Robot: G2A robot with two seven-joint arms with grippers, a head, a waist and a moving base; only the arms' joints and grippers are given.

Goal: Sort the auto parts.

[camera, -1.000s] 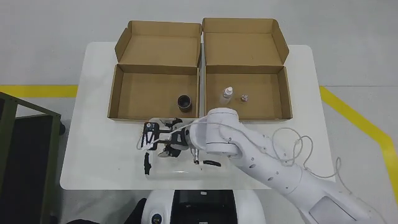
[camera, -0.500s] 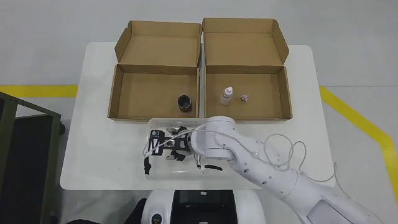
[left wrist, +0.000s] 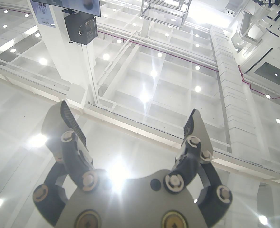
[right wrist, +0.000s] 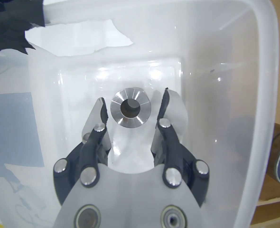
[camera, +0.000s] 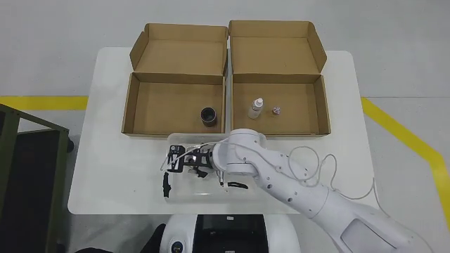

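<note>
Where the clear plastic bin (right wrist: 265, 72) stands, the right gripper (right wrist: 133, 106) is lowered inside it, jaws spread either side of a silver metal bushing (right wrist: 141, 117). The left gripper (left wrist: 128, 117) is held open and empty. Beyond the bin, a black cylinder (camera: 209, 115) is lodged in a cardboard box (camera: 151, 109).

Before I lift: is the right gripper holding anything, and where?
Nothing: the right gripper is open, jaws either side of the metal ring in the clear bin.

right hand (right wrist: 134, 97) | shifted slightly nearer robot within clear bin (right wrist: 265, 48) | now straddling silver part (right wrist: 121, 117)
</note>
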